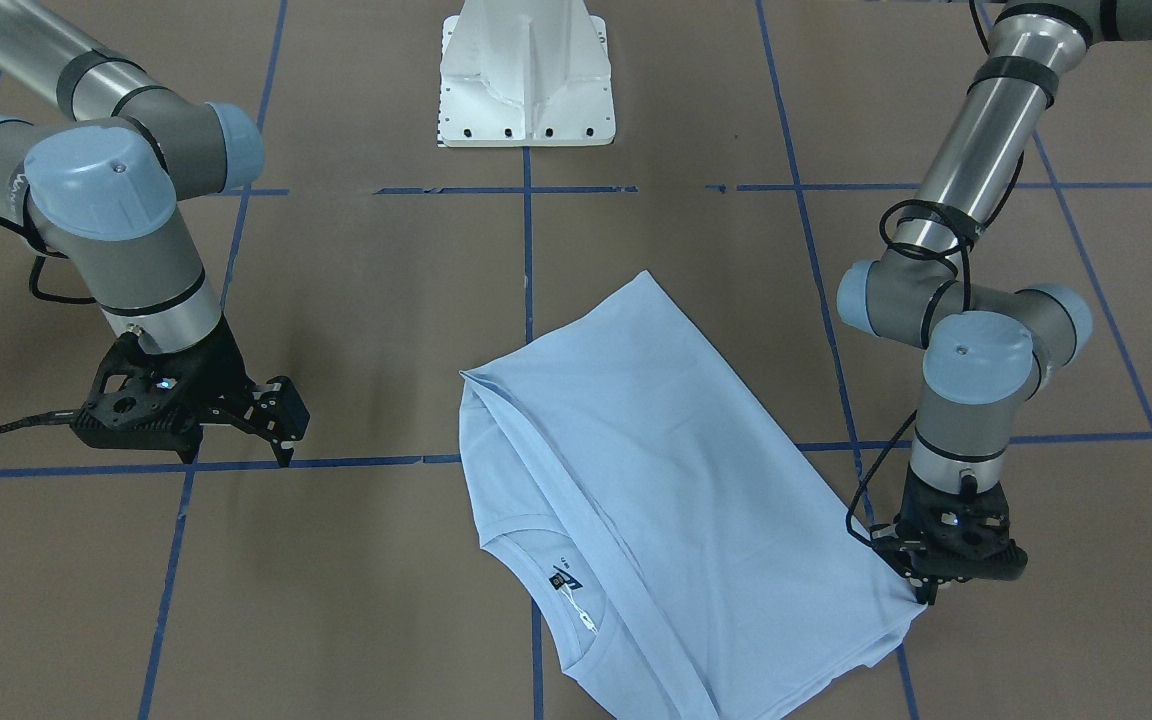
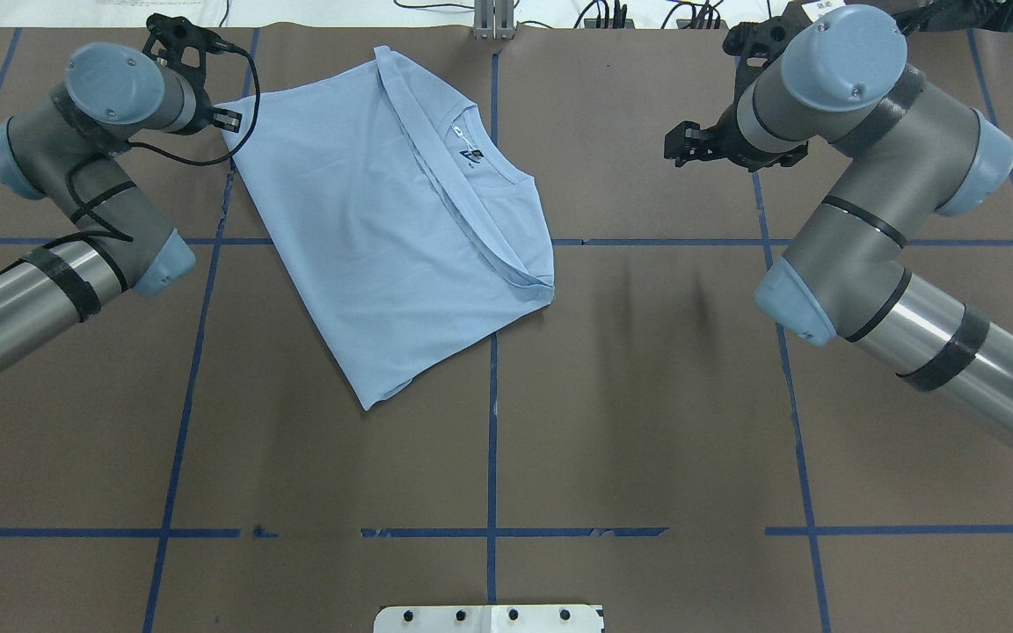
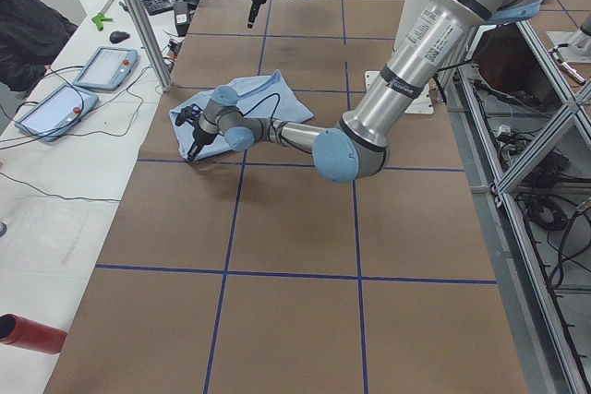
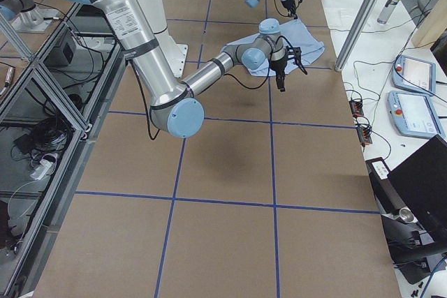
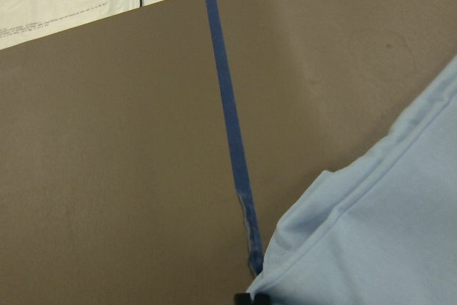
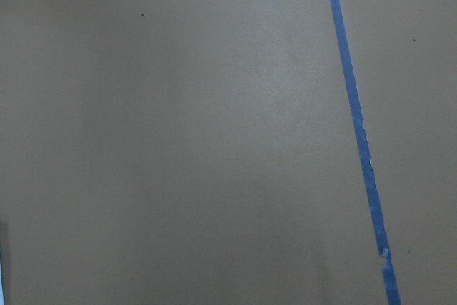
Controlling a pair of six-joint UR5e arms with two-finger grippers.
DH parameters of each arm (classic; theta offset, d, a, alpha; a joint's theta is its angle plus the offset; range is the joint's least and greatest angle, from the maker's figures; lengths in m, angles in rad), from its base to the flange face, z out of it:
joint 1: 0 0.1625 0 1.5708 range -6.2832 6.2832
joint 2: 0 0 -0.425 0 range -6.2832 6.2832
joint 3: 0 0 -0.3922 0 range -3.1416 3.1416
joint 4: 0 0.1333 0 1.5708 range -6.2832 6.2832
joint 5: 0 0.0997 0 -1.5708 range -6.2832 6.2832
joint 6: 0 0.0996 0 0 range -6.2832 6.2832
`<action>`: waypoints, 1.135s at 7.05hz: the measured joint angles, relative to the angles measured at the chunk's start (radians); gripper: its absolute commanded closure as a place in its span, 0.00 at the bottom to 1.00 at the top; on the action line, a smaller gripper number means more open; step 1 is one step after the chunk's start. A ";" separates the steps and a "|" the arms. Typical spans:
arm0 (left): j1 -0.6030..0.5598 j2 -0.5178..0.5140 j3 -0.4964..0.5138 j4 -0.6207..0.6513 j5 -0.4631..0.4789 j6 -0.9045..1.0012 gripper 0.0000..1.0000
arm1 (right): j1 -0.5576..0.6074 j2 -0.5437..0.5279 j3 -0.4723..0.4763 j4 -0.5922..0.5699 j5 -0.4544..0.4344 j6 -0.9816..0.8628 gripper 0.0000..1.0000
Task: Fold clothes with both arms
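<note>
The light blue T-shirt [image 1: 656,450] lies folded on the brown table, its ribbed collar and dark neck label [image 1: 561,580] facing up. In the overhead view the T-shirt [image 2: 383,220] sits left of centre near the far edge. My left gripper [image 1: 924,597] [image 2: 223,119] is down at the shirt's outer corner and shut on the fabric; the left wrist view shows that T-shirt corner [image 5: 385,248] drawn up to a fingertip. My right gripper [image 1: 284,432] [image 2: 684,143] hangs open above bare table, well clear of the shirt, with nothing between its fingers.
The white pedestal base [image 1: 526,80] stands at the robot's side of the table. Blue tape lines [image 2: 492,396] grid the brown surface. A side bench past the far edge holds tablets [image 3: 106,66] and cables; a red cylinder [image 3: 28,331] lies there too.
</note>
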 measured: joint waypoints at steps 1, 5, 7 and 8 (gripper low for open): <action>-0.007 0.012 -0.009 -0.031 -0.004 0.014 0.00 | -0.023 0.021 -0.006 0.000 -0.001 0.026 0.00; -0.001 0.110 -0.182 -0.092 -0.110 -0.026 0.00 | -0.142 0.226 -0.191 0.049 -0.099 0.212 0.01; 0.014 0.114 -0.207 -0.094 -0.116 -0.088 0.00 | -0.208 0.303 -0.336 0.097 -0.187 0.262 0.18; 0.021 0.115 -0.209 -0.094 -0.117 -0.106 0.00 | -0.227 0.314 -0.369 0.101 -0.211 0.278 0.28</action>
